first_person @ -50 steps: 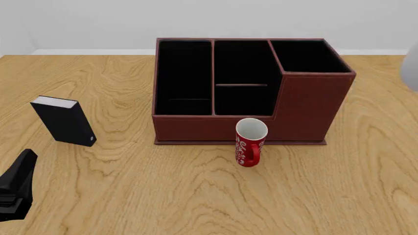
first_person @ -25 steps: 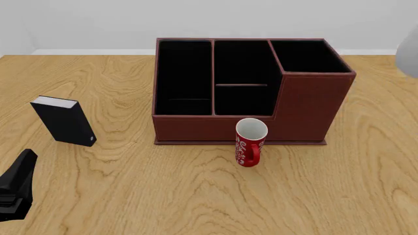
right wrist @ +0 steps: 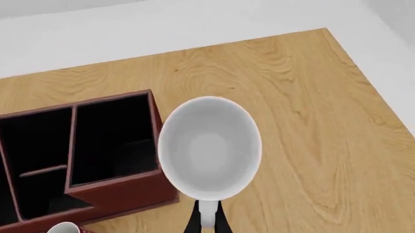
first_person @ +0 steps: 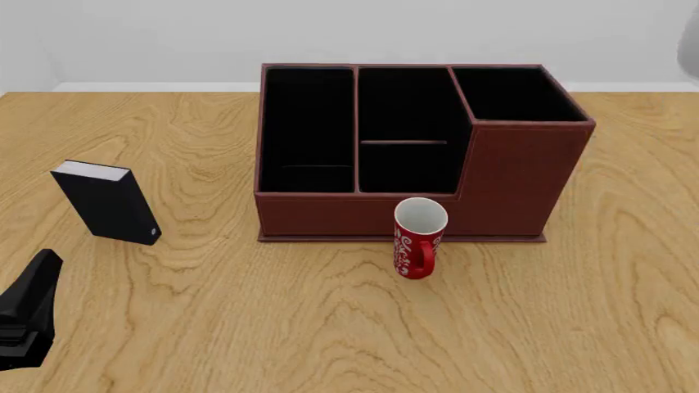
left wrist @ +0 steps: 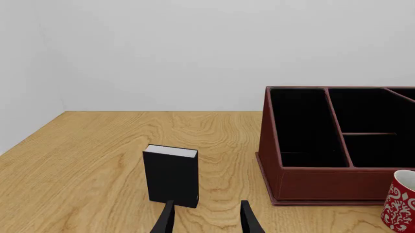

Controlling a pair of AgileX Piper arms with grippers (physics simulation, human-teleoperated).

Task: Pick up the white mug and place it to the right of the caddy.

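In the right wrist view the right gripper (right wrist: 206, 219) is gripping the white mug (right wrist: 209, 146) by its handle, its 2 dark fingers (right wrist: 192, 223) pinched close on either side of the white loop, and the mug is hanging open-side toward the camera, well above the wooden table (right wrist: 311, 97). Seen from that camera, the mug is sitting over the caddy (right wrist: 77, 150) at its taller end, overlapping the corner of the tall section, with bare wood showing on its other side; how high it is riding cannot be told. In the front view only a blurred pale grey sliver at the upper right edge is showing where the mug may be, too faint to be sure. The caddy (first_person: 415, 147) is standing toward the back of the table (first_person: 273, 327), its 3 black-lined rows open upward. A red mug with white lettering (first_person: 418, 237) is standing upright just in front of the caddy's front wall, handle facing the camera. A small black box with a white top (first_person: 104, 201) is standing well to the left of the caddy. The left gripper (left wrist: 206, 217) is hovering low near the table's front left, its fingers (left wrist: 166, 221) spread apart around nothing, pointing toward the black box.
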